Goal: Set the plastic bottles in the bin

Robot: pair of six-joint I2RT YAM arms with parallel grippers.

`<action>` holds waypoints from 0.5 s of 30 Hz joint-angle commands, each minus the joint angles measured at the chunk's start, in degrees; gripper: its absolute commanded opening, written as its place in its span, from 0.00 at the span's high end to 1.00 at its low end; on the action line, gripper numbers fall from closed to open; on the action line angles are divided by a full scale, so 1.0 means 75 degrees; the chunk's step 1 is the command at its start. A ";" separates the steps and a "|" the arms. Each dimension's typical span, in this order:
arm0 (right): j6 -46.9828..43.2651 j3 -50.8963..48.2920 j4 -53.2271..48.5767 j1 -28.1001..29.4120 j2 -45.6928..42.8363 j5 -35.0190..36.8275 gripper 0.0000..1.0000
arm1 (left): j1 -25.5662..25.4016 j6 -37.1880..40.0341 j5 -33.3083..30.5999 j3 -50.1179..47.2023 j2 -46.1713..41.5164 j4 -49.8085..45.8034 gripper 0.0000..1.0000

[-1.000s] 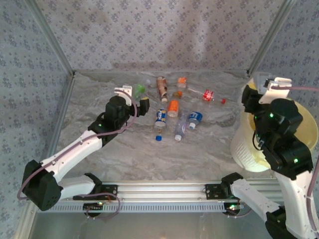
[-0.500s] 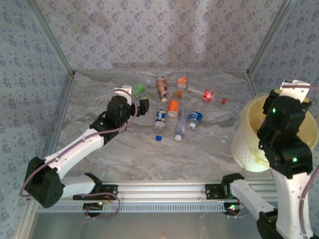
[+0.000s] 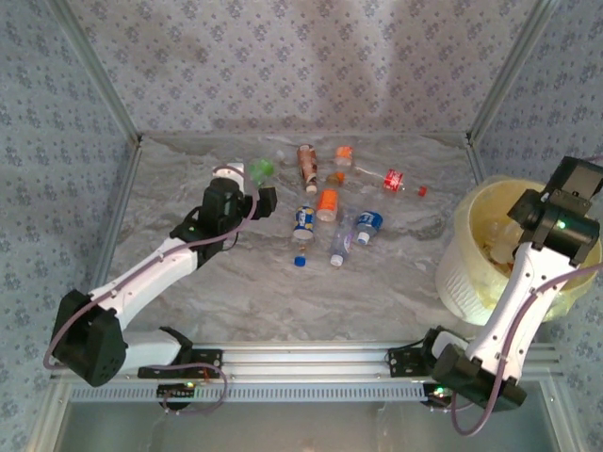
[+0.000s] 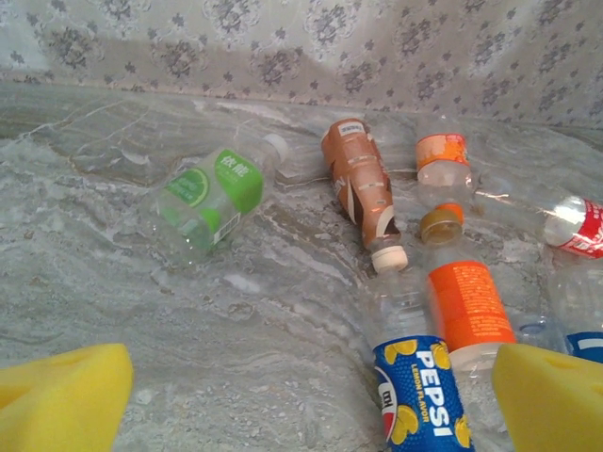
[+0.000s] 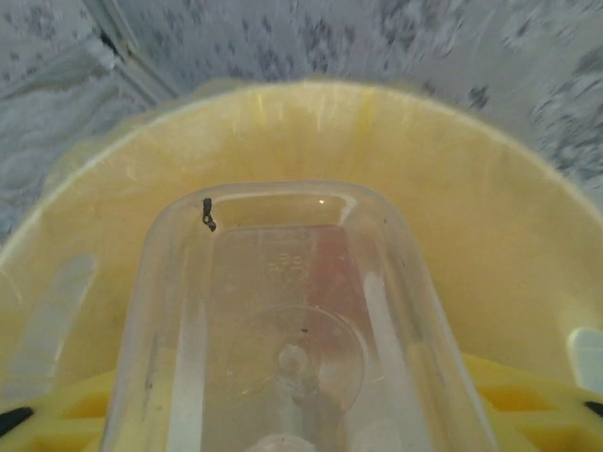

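Several plastic bottles lie at the back of the table: a green-labelled one [image 4: 212, 193], a brown one [image 4: 363, 184], two orange-labelled ones [image 4: 471, 303], a red-labelled one [image 4: 577, 224] and a Pepsi bottle [image 4: 421, 395]. My left gripper [image 3: 254, 195] hovers open just left of the Pepsi bottle [image 3: 303, 219], with that bottle in view between its yellow pads [image 4: 61, 400]. My right gripper [image 5: 301, 419] is letting go of a clear square-based bottle [image 5: 292, 320] over the yellow-lined bin [image 5: 490, 217]. In the top view the bin [image 3: 466, 278] stands at the right.
A blue cap [image 3: 300, 261] and a red cap [image 3: 421, 190] sit on their bottles. A blue-labelled bottle [image 3: 367, 224] and a clear one [image 3: 340, 245] lie nearer the front. Patterned walls and metal frame posts close in the table. The right arm [image 3: 513, 292] rises beside the bin.
The right arm swung rightward from the bin's left rim to over its inside, carrying the clear bottle. The left gripper sank slightly.
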 commanded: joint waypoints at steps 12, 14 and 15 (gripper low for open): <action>0.0630 -0.0255 0.0793 0.0260 -0.0326 0.1073 0.00 | 0.0134 -0.0459 0.0217 0.0410 0.0306 -0.0464 0.02; 0.0661 -0.0286 0.0955 0.0590 -0.0490 0.0846 0.00 | 0.0153 -0.0498 0.0198 0.0441 0.0313 -0.0559 0.02; 0.0704 -0.0259 0.1018 0.0783 -0.0568 0.0702 0.00 | 0.0164 -0.0513 0.0190 0.0460 0.0327 -0.0594 0.02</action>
